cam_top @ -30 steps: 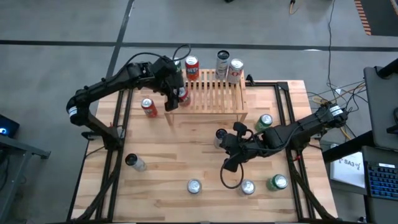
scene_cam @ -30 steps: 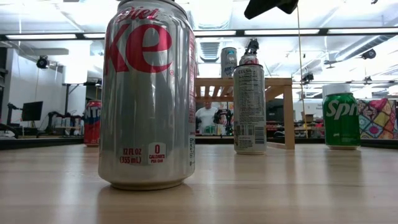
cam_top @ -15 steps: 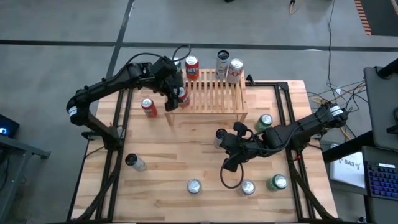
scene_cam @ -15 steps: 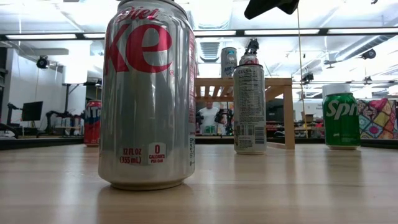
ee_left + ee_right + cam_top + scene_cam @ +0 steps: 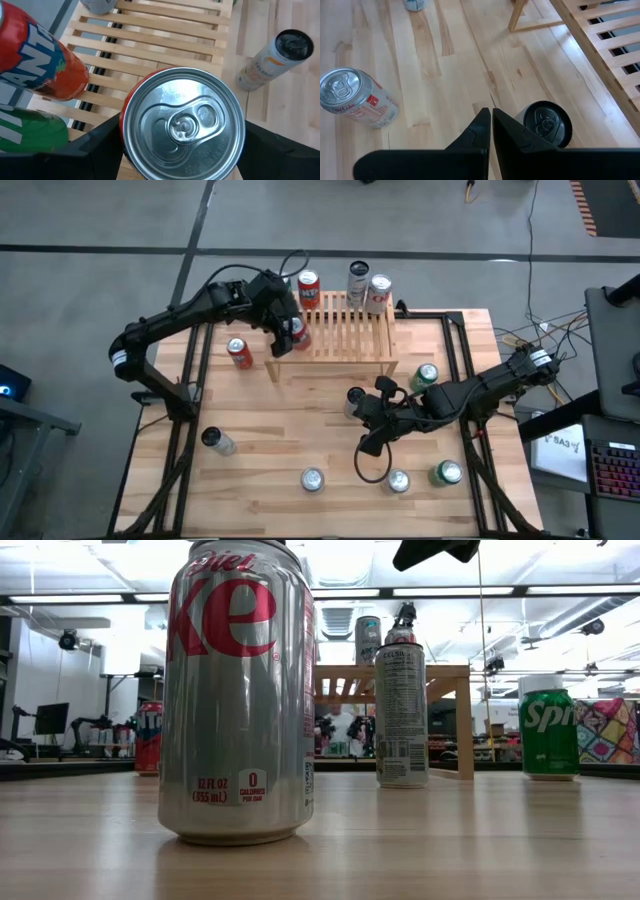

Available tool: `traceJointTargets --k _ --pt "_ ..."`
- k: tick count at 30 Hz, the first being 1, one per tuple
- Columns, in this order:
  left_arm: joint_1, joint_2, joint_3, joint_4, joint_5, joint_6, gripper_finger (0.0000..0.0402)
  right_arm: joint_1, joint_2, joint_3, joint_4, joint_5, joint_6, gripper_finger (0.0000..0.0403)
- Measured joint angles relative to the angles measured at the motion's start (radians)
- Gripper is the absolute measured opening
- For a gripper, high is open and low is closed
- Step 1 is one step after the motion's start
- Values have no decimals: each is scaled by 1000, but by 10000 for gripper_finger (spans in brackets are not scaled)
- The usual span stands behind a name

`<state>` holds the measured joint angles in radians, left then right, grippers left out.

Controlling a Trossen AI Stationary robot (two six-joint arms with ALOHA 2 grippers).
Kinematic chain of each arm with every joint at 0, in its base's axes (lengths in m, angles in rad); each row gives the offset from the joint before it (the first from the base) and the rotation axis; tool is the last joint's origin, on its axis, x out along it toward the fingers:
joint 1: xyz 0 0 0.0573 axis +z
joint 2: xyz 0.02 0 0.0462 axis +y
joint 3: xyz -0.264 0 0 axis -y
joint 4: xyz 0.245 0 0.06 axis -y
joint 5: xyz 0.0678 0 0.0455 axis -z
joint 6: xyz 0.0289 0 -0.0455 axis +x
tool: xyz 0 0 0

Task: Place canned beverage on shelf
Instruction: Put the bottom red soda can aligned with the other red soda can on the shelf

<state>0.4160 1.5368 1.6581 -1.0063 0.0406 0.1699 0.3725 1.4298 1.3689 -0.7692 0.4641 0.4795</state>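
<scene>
Left gripper point(image 5: 290, 332) jaws grip red can point(image 5: 182, 125) over shelf point(image 5: 345, 332) left edge; right gripper point(image 5: 366, 442) jaws closed.

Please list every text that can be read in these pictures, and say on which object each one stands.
"ke", "12 FL OZ (355 mL)", "0 CALORIES PER CAN": big silver can.
"Spr": green can.
"Diet Coke": silver can standing on the table.
"ANT": orange can.
Fine print on the slim can: too small to read.
</scene>
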Motion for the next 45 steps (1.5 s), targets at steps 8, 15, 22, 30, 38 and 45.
traceJointTargets --k 8,15,22,30,38,45 --pt "0 28 -1 -4 -5 4 287 0 -1 0 -3 0 0 9" --pt "0 30 -1 -1 -5 4 288 0 -1 0 -3 0 0 9" --pt "0 30 -1 -2 -5 8 288 0 -1 0 -3 0 0 9" --pt "0 32 -1 11 -5 24 288 0 -1 0 -3 0 0 9" --pt "0 32 -1 10 -5 14 289 0 0 0 -3 8 0 9" --pt "0 32 -1 10 -5 13 289 0 0 0 -2 8 0 9"
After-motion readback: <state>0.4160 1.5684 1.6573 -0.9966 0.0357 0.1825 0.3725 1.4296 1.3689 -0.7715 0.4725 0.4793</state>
